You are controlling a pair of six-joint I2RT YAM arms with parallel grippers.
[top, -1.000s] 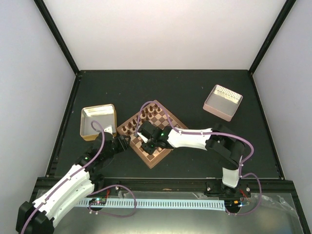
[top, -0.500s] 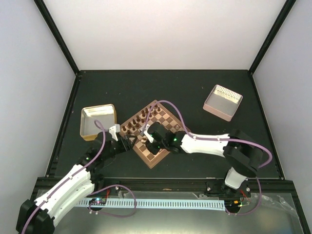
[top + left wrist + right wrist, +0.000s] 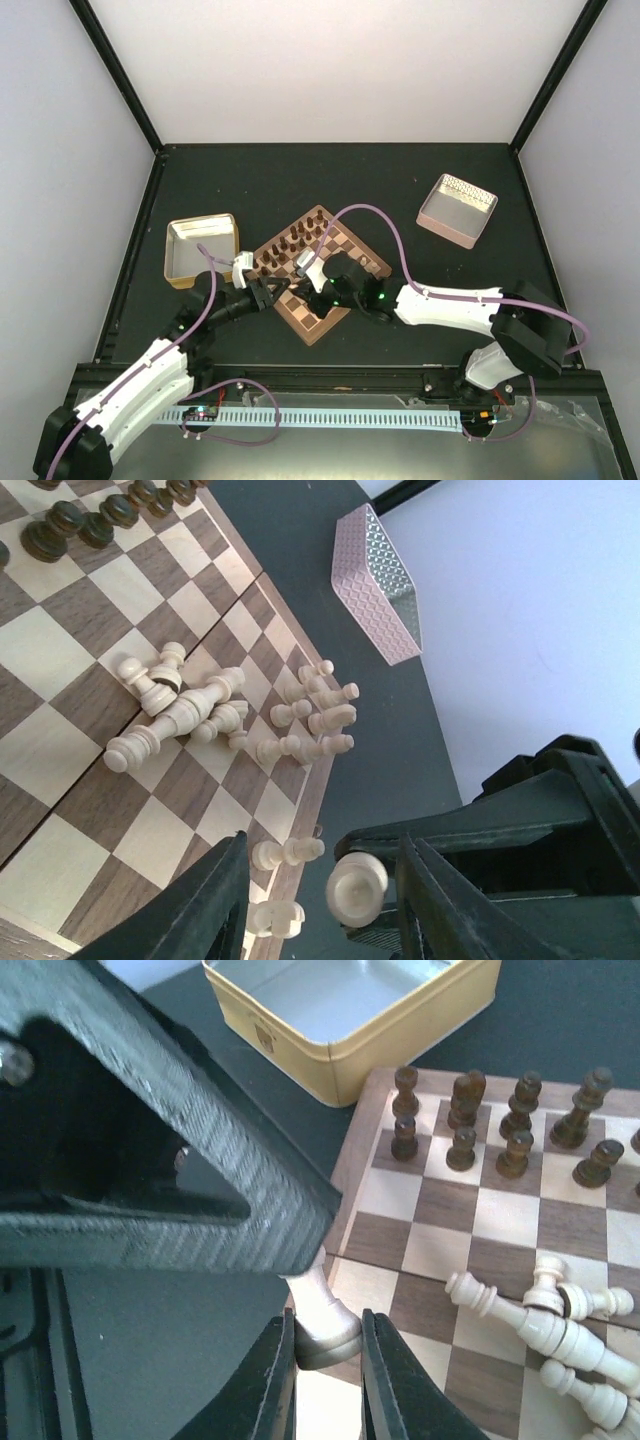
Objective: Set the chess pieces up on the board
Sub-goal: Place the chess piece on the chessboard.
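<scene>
My right gripper [image 3: 327, 1345] is clenched on a pale chessman [image 3: 320, 1308]. Both fingers pinch its round foot, and the stem runs up and away until it goes behind the black body of my left gripper [image 3: 322, 846]. Can't tell which kind of piece it is. My left gripper is released: fingers apart, nothing pinched. The held chessman's top end sits between them, close to the finger on the right wrist's side; touching it or not, I can't tell. All this is at the rim of the board [image 3: 60, 780]. From above, the two grippers meet over the board edge nearest my bases, but I can't tell if the chessman hangs over the squares or just off them. Just past my left fingertips two pale pieces [image 3: 288, 852] stand at the rim. Farther ahead a heap of toppled pale pieces [image 3: 185, 715] lies across the squares, with a cluster of standing pale pieces beside it nearer the rim. Dark pieces [image 3: 90, 520] stand at the far end of the board. Ahead of my right fingers those dark pieces are upright in two rows, and the open yellow tin [image 3: 420, 1030] sits just beyond the rim there. To the side of my right fingers are more fallen pale ones. The pink bin [image 3: 375, 590] is well beyond my left fingertips, off the board on the dark table [image 3: 400, 190].
</scene>
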